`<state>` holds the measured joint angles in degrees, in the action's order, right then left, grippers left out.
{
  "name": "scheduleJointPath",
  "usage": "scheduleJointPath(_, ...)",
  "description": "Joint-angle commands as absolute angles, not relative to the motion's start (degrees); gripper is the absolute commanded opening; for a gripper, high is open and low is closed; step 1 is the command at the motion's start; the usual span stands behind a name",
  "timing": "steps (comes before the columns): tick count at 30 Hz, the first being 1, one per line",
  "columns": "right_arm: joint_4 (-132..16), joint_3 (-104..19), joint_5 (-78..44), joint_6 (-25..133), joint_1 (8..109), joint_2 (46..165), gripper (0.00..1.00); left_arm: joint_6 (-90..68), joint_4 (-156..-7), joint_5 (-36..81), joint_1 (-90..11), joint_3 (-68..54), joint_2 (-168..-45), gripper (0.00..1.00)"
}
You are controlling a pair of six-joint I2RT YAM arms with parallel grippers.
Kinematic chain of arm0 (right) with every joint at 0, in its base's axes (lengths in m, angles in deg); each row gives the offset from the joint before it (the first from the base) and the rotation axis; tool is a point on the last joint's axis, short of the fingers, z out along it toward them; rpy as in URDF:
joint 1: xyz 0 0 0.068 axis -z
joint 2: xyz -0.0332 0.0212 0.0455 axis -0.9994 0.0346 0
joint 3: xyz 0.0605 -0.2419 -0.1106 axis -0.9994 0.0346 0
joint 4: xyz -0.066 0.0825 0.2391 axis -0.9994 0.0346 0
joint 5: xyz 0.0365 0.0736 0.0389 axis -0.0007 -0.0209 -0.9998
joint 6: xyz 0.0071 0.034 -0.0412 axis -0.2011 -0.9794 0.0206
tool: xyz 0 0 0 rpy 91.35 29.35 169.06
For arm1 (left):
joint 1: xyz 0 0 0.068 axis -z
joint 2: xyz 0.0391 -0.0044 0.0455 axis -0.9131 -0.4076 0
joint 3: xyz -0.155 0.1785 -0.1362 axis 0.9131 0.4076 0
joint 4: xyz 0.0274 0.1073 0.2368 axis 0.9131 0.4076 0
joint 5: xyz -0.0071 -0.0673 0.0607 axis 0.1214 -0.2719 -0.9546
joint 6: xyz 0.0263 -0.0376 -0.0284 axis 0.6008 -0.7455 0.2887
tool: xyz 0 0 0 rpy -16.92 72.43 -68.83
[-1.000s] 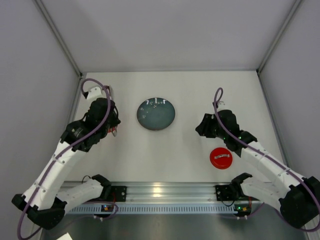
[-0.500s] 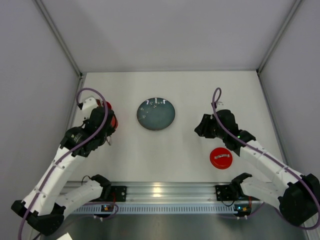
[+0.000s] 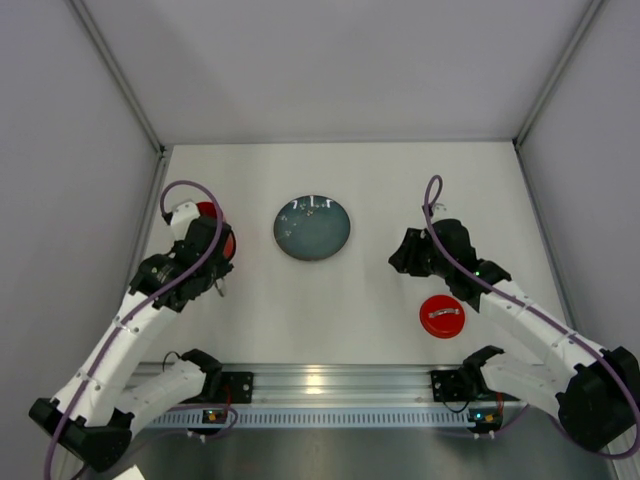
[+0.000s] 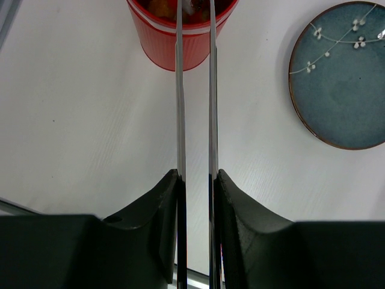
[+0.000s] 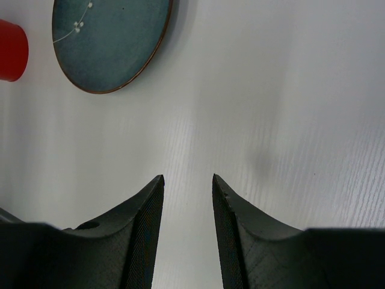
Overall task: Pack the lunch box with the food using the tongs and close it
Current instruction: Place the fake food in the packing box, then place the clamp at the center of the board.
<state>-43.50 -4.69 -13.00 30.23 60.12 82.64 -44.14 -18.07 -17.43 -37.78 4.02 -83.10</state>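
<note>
Carefully now: my left claw [image 4: 195,180], narrowed, grips the tongs [image 4: 179,90], whose arms reach over the lunch box [image 4: 162,42] at left (food [image 4: 159,6] inside, plate [image 4: 337,90] bare). I should lift straight up without nudging it. My right claw [image 5: 187,180] gapes empty near the lid [image 3: 441,316].

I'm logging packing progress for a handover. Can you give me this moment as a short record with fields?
left tool: shut on the tongs, which point at the lunch box; tips out of view
right tool: open, empty, above the table
lunch box: upright, uncovered, food inside
plate: no food on it
lid: on the table, apart from the lunch box
</note>
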Motion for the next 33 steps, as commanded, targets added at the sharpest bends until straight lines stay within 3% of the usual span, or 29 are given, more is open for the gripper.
scheduleJointPath(1, -46.24, -5.75, -13.49, 30.17, 59.37, 82.87, 0.38, -43.40, -21.47, -17.30, -38.43, 3.87, -82.83, 0.31)
scheduleJointPath(14, -46.06, -5.93, -13.57, 30.26, 59.28, 82.87, 0.38, -42.43, -22.53, -16.51, -39.31, 3.51, -82.92, 0.46)
scheduleJointPath(20, -45.89, -6.28, -13.49, 30.43, 59.37, 82.87, 0.38, -41.29, -22.88, -16.42, -39.75, 2.55, -83.44, 0.46)
scheduleJointPath(29, -44.40, -7.77, -12.52, 30.96, 59.37, 82.44, 0.38, -35.32, -22.62, -17.13, -39.84, -12.29, -91.44, 0.45)
scheduleJointPath(33, -42.47, -9.00, -10.25, 31.13, 59.37, 80.51, 0.38, -32.24, -24.54, -12.23, -39.84, -19.33, -96.97, 0.45)
